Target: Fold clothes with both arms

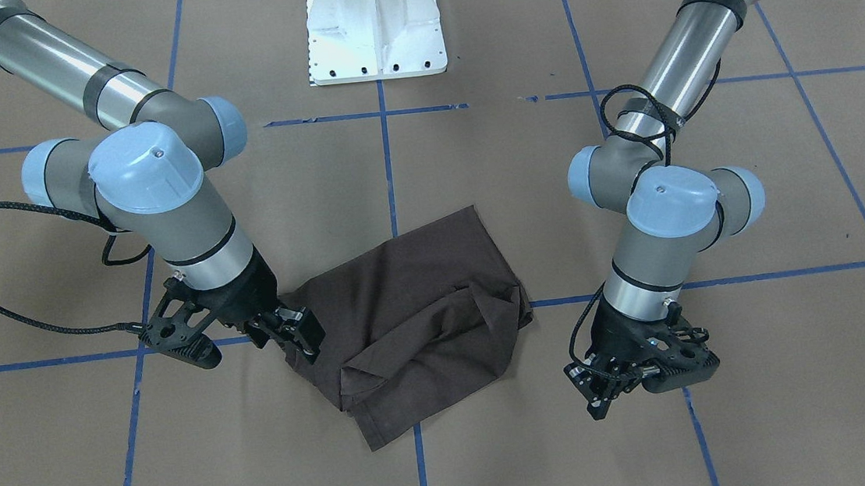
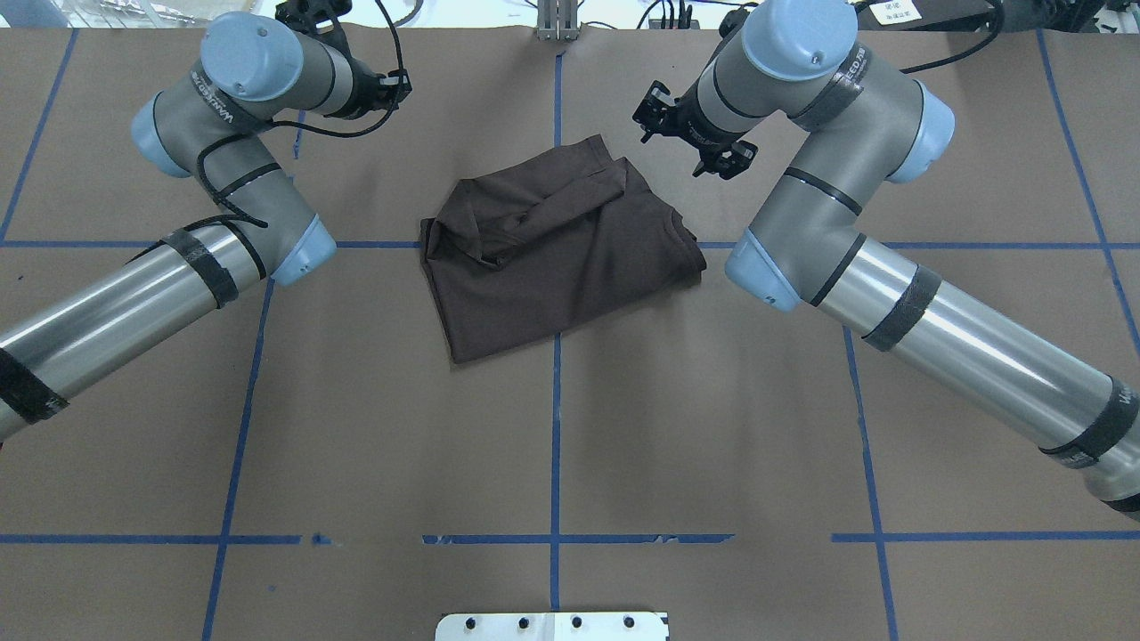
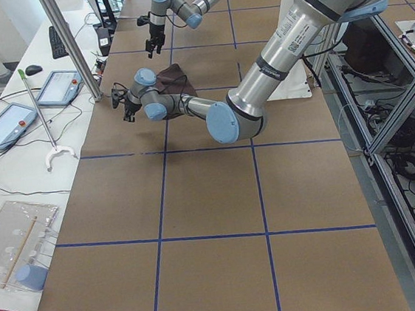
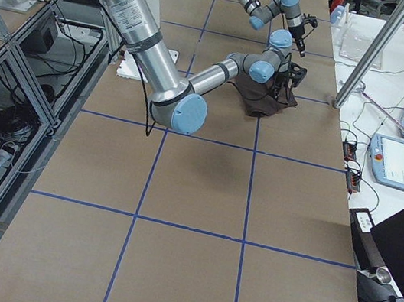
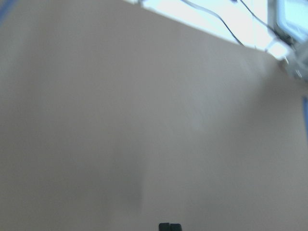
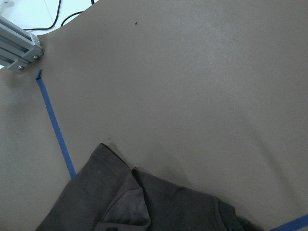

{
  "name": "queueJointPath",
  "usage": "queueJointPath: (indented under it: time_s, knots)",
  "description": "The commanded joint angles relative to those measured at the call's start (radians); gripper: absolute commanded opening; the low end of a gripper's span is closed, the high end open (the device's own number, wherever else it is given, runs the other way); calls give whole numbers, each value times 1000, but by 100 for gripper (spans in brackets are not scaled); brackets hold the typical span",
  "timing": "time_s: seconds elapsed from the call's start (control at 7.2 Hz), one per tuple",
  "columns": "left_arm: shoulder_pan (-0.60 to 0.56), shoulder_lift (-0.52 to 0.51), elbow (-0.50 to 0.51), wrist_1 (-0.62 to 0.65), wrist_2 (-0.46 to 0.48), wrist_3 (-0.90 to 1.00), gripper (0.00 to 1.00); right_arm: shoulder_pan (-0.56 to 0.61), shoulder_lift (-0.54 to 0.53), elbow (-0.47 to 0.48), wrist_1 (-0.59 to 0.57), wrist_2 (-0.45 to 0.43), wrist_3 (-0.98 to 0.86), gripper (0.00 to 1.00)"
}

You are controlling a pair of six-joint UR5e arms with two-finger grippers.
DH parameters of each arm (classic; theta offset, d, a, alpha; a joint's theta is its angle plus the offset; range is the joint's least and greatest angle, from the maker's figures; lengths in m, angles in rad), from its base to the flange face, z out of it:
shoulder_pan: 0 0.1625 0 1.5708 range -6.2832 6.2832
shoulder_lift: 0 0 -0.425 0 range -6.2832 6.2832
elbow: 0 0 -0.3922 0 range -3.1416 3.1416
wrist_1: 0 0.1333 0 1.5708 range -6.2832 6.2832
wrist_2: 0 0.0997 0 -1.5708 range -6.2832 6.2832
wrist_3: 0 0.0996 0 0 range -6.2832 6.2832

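Observation:
The dark brown-grey T-shirt (image 1: 407, 308) lies loosely folded and wrinkled on the brown table, mid-table on the far side from the base; it also shows in the overhead view (image 2: 552, 249) and at the bottom of the right wrist view (image 6: 144, 202). My right gripper (image 1: 296, 337) hovers at the shirt's edge on my right side, open and holding nothing; it also shows in the overhead view (image 2: 686, 133). My left gripper (image 1: 606, 388) is off the shirt on my left side, above bare table. Its fingertips (image 5: 169, 226) sit together, shut and empty.
The white pedestal base (image 1: 375, 29) stands at the robot's side of the table. Blue tape lines (image 2: 555, 427) grid the brown surface. Beyond the far edge stand a metal post (image 3: 70, 47) and a bench with tablets (image 4: 398, 160).

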Motion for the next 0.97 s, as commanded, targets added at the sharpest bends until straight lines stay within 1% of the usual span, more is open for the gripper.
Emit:
queueJointPath:
  time_s: [0.0, 0.14, 0.28, 0.42, 0.56, 0.69, 0.83]
  knots:
    - [89, 15, -102, 56, -24, -121, 0, 3, -2, 5, 0, 3, -3, 83]
    - [111, 18, -115, 84, -12, -141, 0, 4, -6, 5, 0, 3, -3, 83]
    - [111, 11, -130, 119, -13, -145, 25, 4, -17, 5, 0, 1, -3, 83]
    - [114, -32, -133, 235, -10, -145, 39, 4, -17, 5, 0, 1, -3, 83]
    - [116, -64, -141, 313, 8, -145, 43, 4, -25, 7, 1, 0, -3, 83]
    - [147, -77, -135, 317, 31, -145, 43, 4, -35, 5, 4, 0, -4, 83]
    - [163, -87, -140, 364, 68, -145, 43, 4, -42, 2, 6, 0, -6, 83]
